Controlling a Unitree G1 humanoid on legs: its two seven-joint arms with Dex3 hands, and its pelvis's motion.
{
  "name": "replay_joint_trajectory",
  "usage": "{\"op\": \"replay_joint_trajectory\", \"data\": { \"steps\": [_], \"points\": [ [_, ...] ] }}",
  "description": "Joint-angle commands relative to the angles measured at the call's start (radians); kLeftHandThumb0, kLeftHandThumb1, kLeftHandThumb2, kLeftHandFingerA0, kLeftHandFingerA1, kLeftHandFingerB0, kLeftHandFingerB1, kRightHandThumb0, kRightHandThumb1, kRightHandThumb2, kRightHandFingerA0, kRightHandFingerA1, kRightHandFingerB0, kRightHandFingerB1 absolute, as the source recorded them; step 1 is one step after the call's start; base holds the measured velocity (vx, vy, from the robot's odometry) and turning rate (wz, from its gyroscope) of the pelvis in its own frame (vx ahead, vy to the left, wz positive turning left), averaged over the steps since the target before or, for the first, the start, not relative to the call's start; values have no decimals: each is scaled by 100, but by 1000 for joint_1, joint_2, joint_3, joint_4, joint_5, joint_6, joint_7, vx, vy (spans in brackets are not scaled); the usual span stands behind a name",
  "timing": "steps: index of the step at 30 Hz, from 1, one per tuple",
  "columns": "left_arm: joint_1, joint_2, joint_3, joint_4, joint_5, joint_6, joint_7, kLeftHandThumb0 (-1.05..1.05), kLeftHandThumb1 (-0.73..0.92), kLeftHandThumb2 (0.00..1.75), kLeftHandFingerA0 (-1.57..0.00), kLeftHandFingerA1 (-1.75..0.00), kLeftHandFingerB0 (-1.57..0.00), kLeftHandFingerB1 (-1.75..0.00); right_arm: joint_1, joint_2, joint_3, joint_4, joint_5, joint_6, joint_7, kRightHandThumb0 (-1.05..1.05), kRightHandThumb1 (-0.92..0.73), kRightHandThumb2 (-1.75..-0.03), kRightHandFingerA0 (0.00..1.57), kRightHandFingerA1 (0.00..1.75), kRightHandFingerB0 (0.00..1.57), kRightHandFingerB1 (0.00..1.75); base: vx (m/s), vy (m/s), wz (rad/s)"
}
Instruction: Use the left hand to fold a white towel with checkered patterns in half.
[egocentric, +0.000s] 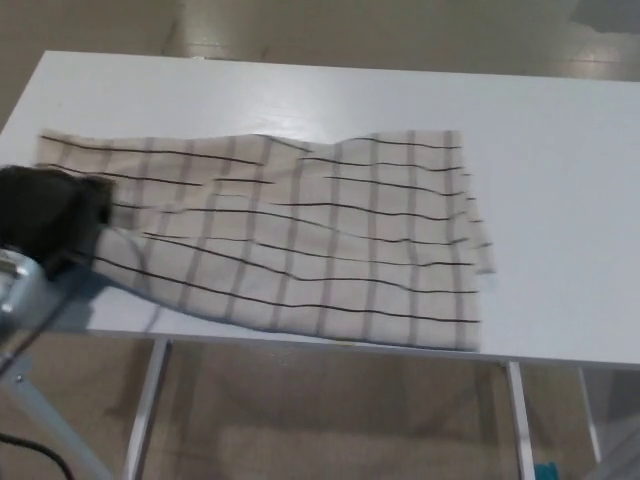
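Note:
The white towel with black check lines (300, 240) lies spread over the white table (560, 150), motion-blurred and stretched toward the left. My left hand (45, 215) sits at the picture's left edge, black and shut on the towel's near-left part, which rises off the table there. The towel's front edge lies just inside the table's front edge. Its right edge ends near the middle-right of the table. My right hand is not in view.
Bare white table shows to the right of the towel and along the back. My silver left forearm (15, 290) comes in at the lower left. Table legs (150, 400) and tan floor (350, 420) show below the front edge.

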Motion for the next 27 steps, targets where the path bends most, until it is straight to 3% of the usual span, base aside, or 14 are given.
{"op": "replay_joint_trajectory", "data": {
  "steps": [1, 9, 11, 12, 13, 14, 16, 17, 18, 19, 20, 22, 26, 27],
  "points": [
    [-49, 54, 35, 2, -18, -21, 4, -33, 50, 79, -112, -144, -88, -131, 7, 3, -5, -16, 24, 13, 1, -30, -69, -60, 48, 63, 62, 61, 0, 0, 0],
    [-103, 58, 20, -14, 17, -52, -23, -35, 49, 78, -110, -144, -88, -132, 11, 6, -4, -35, 11, 23, -11, -29, -70, -60, 51, 65, 65, 61, 0, 0, 0],
    [-112, 54, 19, -25, 17, -64, -21, -29, 61, 57, -76, -175, -82, -131, 11, 0, -2, -34, -3, 21, -19, -29, -69, -60, 53, 65, 65, 61, 0, 0, 0],
    [-118, 40, 18, -34, 18, -62, -9, -30, 60, 56, -77, -175, -96, -92, 12, -5, -2, -35, -9, 22, -20, -30, -69, -60, 55, 66, 66, 59, 0, 0, 0],
    [-122, 31, 15, -39, 22, -59, 4, -31, 63, 56, -75, -173, -65, -155, 13, -9, -1, -39, -13, 26, -22, -30, -69, -60, 58, 66, 67, 59, 0, 0, 0],
    [-124, 26, 12, -41, 26, -57, 14, -31, 63, 56, -75, -173, -65, -155, 14, -11, 0, -44, -16, 31, -23, -30, -69, -60, 58, 66, 67, 59, 0, 0, 0],
    [-127, 15, 5, -55, 36, -50, 49, -29, 61, 55, -74, -175, -80, -138, 12, -17, 1, -43, -23, 32, -26, -29, -69, -60, 62, 67, 67, 59, 0, 0, 0],
    [-134, 9, 6, -71, 33, -63, 40, -31, 56, 55, -77, -174, -104, -68, 12, -19, 2, -43, -30, 32, -30, -29, -68, -60, 71, 71, 67, 58, 0, 0, 0],
    [-143, 3, 8, -88, 27, -80, 24, -31, 56, 55, -77, -174, -104, -68, 13, -21, 4, -44, -37, 33, -36, -29, -68, -60, 71, 71, 67, 58, 0, 0, 0],
    [-156, -5, 4, -109, 35, -89, 35, -30, 55, 55, -79, -175, -92, -123, 10, -22, 3, -45, -38, 36, -38, -31, -68, -60, 77, 76, 69, 58, 0, 0, 0],
    [-174, -16, -5, -144, 49, -103, 57, -34, 39, 73, -114, -144, -92, -129, 5, -23, 2, -47, -37, 41, -42, -31, -68, -60, 79, 77, 69, 58, 0, 0, 0],
    [-195, -28, -10, -184, 56, -125, 54, -26, 55, 55, -79, -175, -66, -166, 4, -23, 3, -52, -40, 46, -48, -31, -68, -60, 80, 79, 69, 57, 0, 0, 0],
    [-231, -50, -18, -259, 61, -153, 7, -27, 56, 56, -80, -175, -64, -168, 4, -22, 4, -64, -40, 52, -49, -31, -68, -60, 75, 79, 70, 57, 0, 0, 0],
    [-251, -68, -21, -319, 56, -175, -30, -34, 38, 73, -114, -145, -92, -131, 4, -22, 6, -67, -44, 49, -49, -31, -69, -60, 74, 78, 70, 57, 0, 0, 0]
  ]
}}
